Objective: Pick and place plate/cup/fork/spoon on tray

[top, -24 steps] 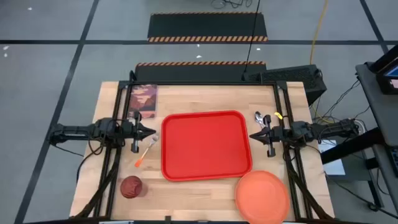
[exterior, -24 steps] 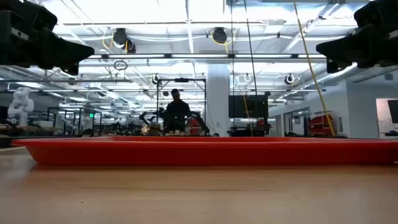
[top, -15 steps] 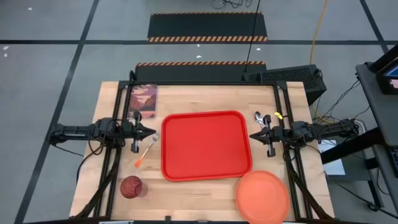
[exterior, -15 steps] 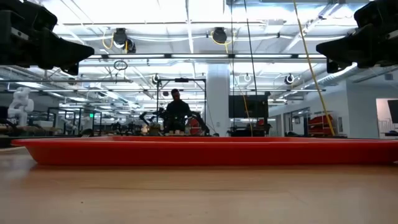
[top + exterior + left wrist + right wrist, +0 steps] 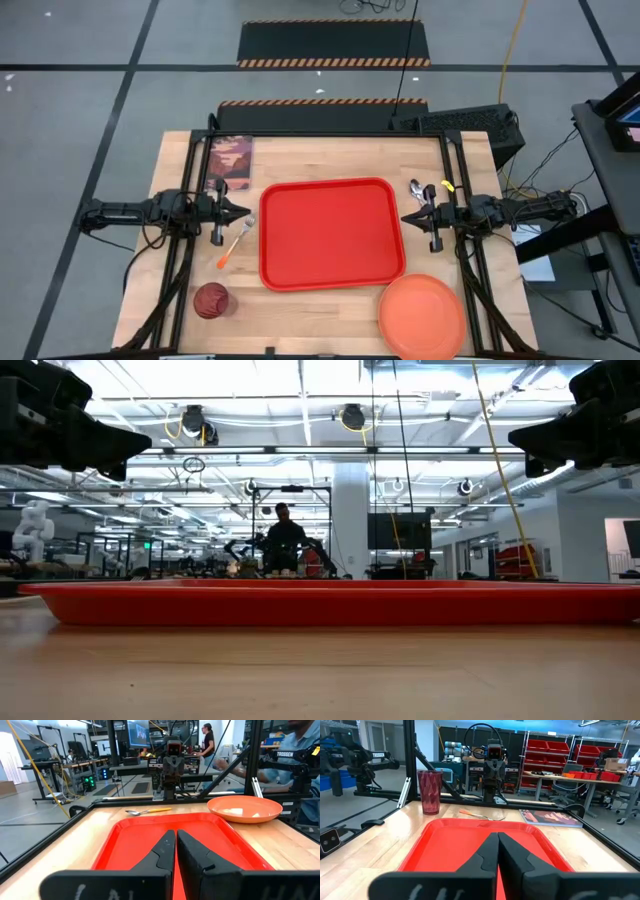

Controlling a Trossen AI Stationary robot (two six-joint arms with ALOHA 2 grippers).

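I see the large bright red rectangular plastic tray [image 5: 332, 233] sitting bare in the middle of the high view, on the pale wooden table [image 5: 330, 160]. The round flat orange plastic plate [image 5: 421, 315] lies at the lower right, just off the tray's lower right corner. The small dark red translucent plastic cup [image 5: 211, 300] stands upright at the lower left, apart from the tray. The fork with silver tines and a thin orange handle [image 5: 236, 243] lies slanted just left of the tray, and the spoon with a silver bowl [image 5: 417, 188] lies near the tray's upper right corner. My left gripper [image 5: 243, 212] hovers at the tray's left edge, over the fork's tines, its jaws pressed together on nothing. My right gripper [image 5: 407, 216] hovers at the tray's right edge, jaws likewise closed and empty. A printed card [image 5: 230, 158] lies at the table's upper left.
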